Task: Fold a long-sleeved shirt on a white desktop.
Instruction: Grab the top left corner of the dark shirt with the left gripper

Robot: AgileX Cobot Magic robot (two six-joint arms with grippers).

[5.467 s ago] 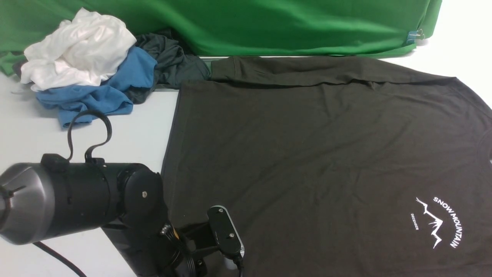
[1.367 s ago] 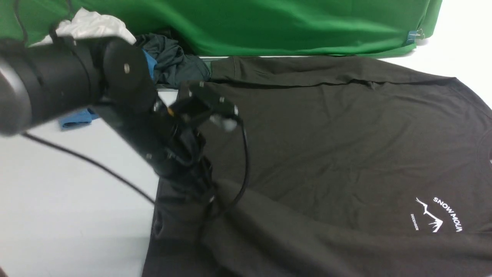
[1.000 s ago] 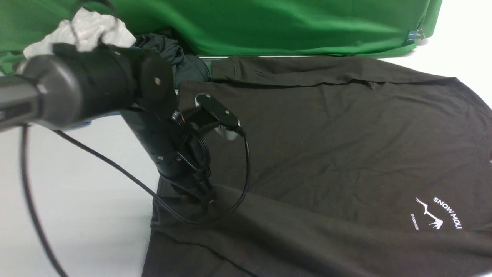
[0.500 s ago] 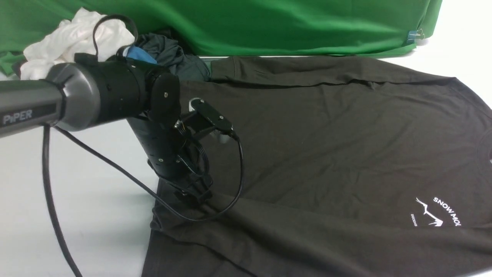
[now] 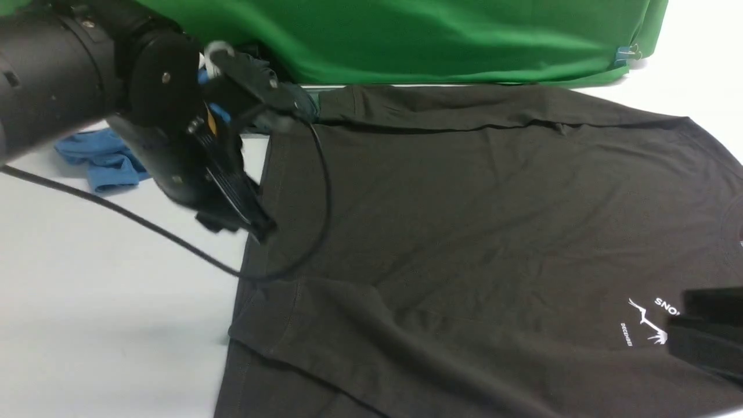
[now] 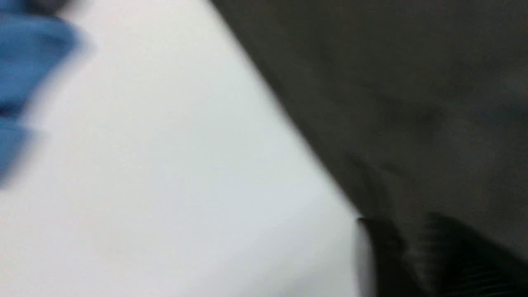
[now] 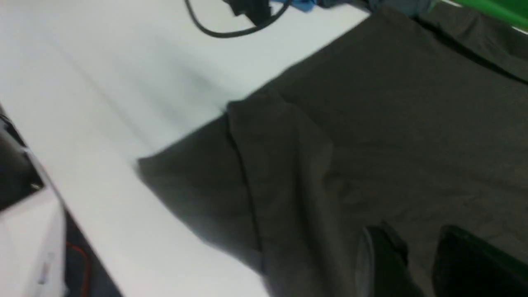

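The long-sleeved shirt [image 5: 464, 220], black with a white mountain print [image 5: 644, 325], lies spread on the white desktop [image 5: 116, 302]. Its near sleeve is folded over onto the body; the right wrist view shows this flap [image 7: 280, 165]. My left gripper [image 5: 255, 227] hangs above the shirt's left edge, clear of the cloth. In the blurred left wrist view the left gripper [image 6: 406, 225] shows a narrow gap and holds nothing. My right gripper [image 5: 676, 319] reaches in at the near right and covers part of the print. The right gripper [image 7: 414, 235] is slightly open over the fabric.
A blue garment [image 5: 98, 162] and a dark teal garment [image 5: 305, 104] lie at the far left behind my left arm. The green backdrop [image 5: 435, 40] hangs along the back. The left arm's cable [image 5: 145, 226] trails over the desktop. The shirt's far sleeve [image 5: 464, 107] lies folded along the back.
My left gripper has let go of the shirt's near sleeve, which now lies folded over, and has risen toward the far left. The right gripper has come into the front view at the near right.
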